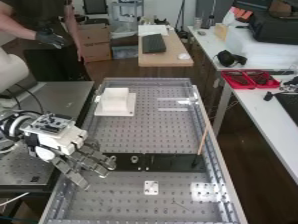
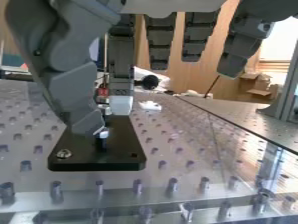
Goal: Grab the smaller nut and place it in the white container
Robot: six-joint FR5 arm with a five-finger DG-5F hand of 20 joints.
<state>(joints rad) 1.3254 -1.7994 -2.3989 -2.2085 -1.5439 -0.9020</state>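
Well — thumb and index finger together at the small nut, near black plate (image 1: 170,162) — white container (image 1: 115,97) beyond.

The white arm (image 1: 12,71) comes in from the high view's left edge, bending down to the wrist (image 1: 14,125). The robot hand (image 1: 61,141) is tilted, pointing toward the lower right of that view, its thumb and index finger closed together and the other fingers (image 1: 96,164) extended. In the wrist view, the dark grey fingers (image 2: 160,44) hang apart from one another, nearly straight, and the thumb (image 2: 72,87) slants beside them.
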